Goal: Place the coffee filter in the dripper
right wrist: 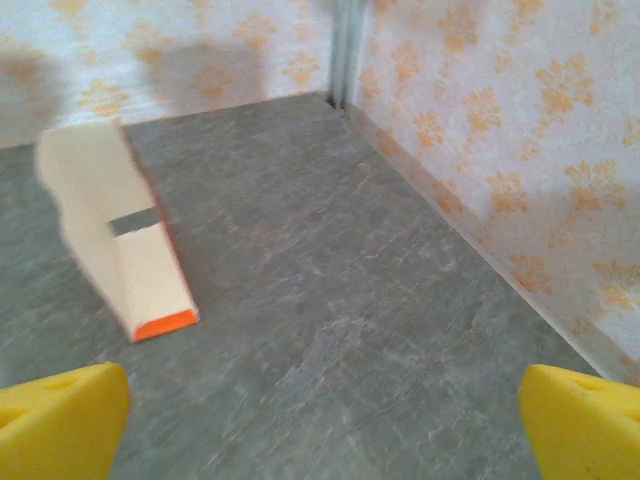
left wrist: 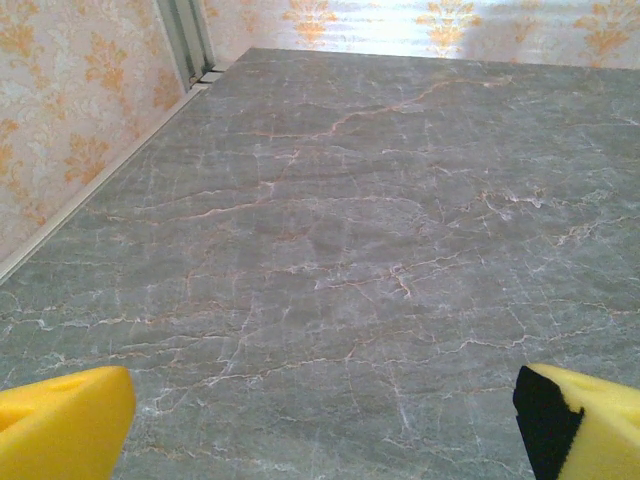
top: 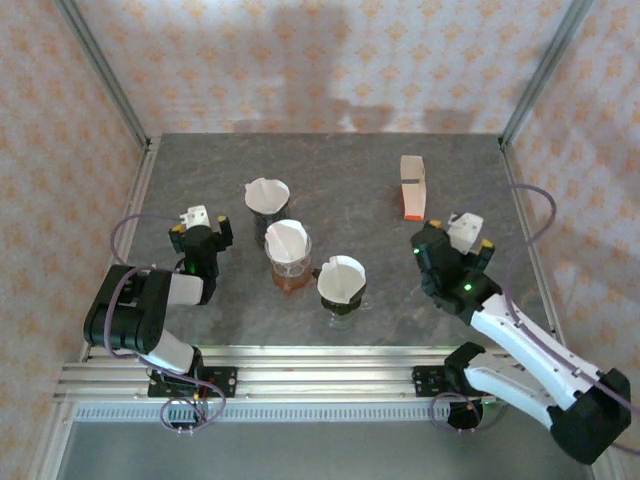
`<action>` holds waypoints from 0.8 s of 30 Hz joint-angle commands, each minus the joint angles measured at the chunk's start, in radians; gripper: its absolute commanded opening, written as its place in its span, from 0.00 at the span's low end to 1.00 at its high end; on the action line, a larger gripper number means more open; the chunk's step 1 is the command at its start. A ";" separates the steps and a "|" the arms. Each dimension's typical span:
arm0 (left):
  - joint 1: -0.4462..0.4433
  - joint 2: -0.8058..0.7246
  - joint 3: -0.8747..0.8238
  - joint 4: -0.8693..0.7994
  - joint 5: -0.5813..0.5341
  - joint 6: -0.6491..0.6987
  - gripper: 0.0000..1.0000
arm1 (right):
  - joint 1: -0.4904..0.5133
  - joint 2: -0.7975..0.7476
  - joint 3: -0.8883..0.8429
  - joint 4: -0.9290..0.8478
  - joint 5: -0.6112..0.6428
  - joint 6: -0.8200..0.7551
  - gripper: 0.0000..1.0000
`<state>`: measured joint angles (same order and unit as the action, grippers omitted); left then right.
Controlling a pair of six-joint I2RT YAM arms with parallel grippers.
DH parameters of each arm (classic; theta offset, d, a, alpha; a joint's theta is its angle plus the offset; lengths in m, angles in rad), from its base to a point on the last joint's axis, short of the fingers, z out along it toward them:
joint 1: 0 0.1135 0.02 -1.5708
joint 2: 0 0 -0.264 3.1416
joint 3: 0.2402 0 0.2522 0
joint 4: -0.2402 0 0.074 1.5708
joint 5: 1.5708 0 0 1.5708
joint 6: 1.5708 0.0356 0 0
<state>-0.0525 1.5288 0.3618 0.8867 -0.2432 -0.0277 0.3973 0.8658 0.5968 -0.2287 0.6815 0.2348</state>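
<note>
Coffee filters, three white cones, sit one per dripper mid-table in the top view. Right wrist view: one orange-ended carton on the table. The left gripper and right gripper both gape wide, empty.

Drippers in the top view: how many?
3, in a diagonal row mid-table: back dripper furthest left, middle dripper with an orange-tinted base, front dripper furthest right. Nothing in view looks big enough to hide another.
</note>
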 commanded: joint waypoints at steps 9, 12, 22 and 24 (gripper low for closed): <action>-0.007 0.001 0.003 0.037 -0.015 0.015 1.00 | -0.289 0.313 -0.202 0.707 -0.351 -0.212 0.99; -0.007 0.001 0.002 0.037 -0.015 0.014 1.00 | -0.298 0.410 -0.233 0.836 -0.365 -0.203 0.99; -0.007 0.002 0.003 0.035 -0.015 0.014 1.00 | -0.327 0.645 -0.197 1.034 -0.442 -0.253 0.99; -0.007 0.002 0.003 0.035 -0.015 0.014 1.00 | -0.329 0.678 -0.203 1.089 -0.447 -0.256 0.99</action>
<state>-0.0525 1.5288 0.3618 0.8871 -0.2432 -0.0265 0.0753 1.5105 0.4095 0.7208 0.2489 0.0006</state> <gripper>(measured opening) 0.990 0.994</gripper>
